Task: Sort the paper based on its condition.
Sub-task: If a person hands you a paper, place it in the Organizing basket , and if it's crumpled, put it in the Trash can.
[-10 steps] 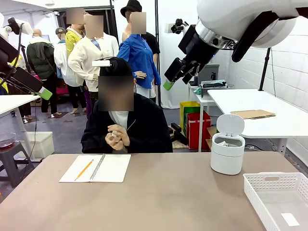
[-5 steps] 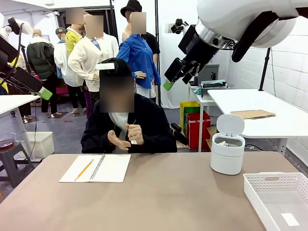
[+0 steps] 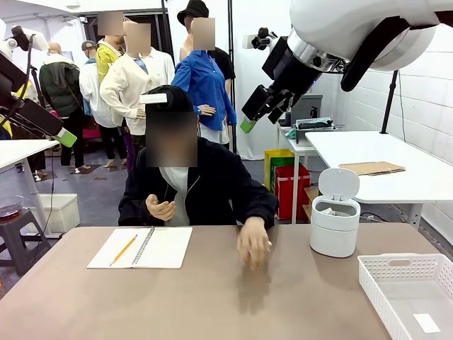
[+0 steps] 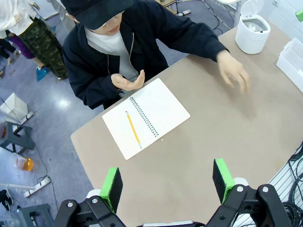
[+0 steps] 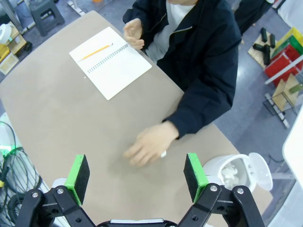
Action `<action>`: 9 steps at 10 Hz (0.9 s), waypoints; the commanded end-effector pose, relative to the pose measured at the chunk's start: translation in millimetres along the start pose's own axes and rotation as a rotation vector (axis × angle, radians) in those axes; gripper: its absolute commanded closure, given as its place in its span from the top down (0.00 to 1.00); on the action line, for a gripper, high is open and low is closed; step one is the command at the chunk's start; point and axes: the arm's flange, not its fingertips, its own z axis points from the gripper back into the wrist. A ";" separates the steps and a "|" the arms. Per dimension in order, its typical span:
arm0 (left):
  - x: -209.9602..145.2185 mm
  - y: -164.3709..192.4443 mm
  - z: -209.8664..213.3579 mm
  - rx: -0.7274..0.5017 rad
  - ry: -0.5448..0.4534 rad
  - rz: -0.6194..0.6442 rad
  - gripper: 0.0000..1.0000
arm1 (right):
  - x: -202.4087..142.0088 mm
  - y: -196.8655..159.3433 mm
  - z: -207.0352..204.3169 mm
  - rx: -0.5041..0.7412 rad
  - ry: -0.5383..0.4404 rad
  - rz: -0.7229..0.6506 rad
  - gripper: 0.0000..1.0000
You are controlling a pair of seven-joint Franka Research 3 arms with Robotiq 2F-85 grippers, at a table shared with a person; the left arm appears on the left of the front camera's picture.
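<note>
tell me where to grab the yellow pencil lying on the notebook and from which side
Take the pencil at mid-shaft, straight down from above, jaws across its thin width. It lies flat on the notebook page beside the spiral, leaving no gap for a side approach; a middle grip should keep it level.

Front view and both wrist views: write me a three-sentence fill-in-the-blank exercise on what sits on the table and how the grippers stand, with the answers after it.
1. The pencil lying on the notebook is ____ in colour.
2. The white basket sits at the front corner of the table on the robot's ____ side.
3. The left gripper and the right gripper both hang above the table with their jaws ____.
Missing words: yellow; right; open.
</note>
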 end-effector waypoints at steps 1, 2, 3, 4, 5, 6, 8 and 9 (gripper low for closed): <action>-0.4 1.0 0.2 -0.001 0.000 0.002 1.00 | -0.1 0.4 0.3 0.008 -0.002 -0.006 1.00; -0.4 1.0 0.2 -0.001 0.000 0.002 1.00 | -0.1 0.4 0.3 0.008 -0.002 -0.006 1.00; -0.4 1.0 0.2 -0.001 0.000 0.002 1.00 | -0.1 0.4 0.3 0.008 -0.002 -0.006 1.00; -0.4 1.0 0.2 -0.001 0.000 0.002 1.00 | -0.1 0.4 0.3 0.008 -0.002 -0.006 1.00; -0.4 1.0 0.2 -0.001 0.000 0.002 1.00 | -0.1 0.4 0.3 0.008 -0.002 -0.006 1.00; -0.4 1.0 0.2 -0.001 0.000 0.002 1.00 | -0.1 0.4 0.3 0.008 -0.002 -0.006 1.00; -0.4 1.0 0.2 -0.001 0.000 0.002 1.00 | -0.1 0.4 0.3 0.008 -0.002 -0.006 1.00; -0.4 1.0 0.2 -0.001 0.000 0.002 1.00 | -0.1 0.4 0.3 0.008 -0.002 -0.006 1.00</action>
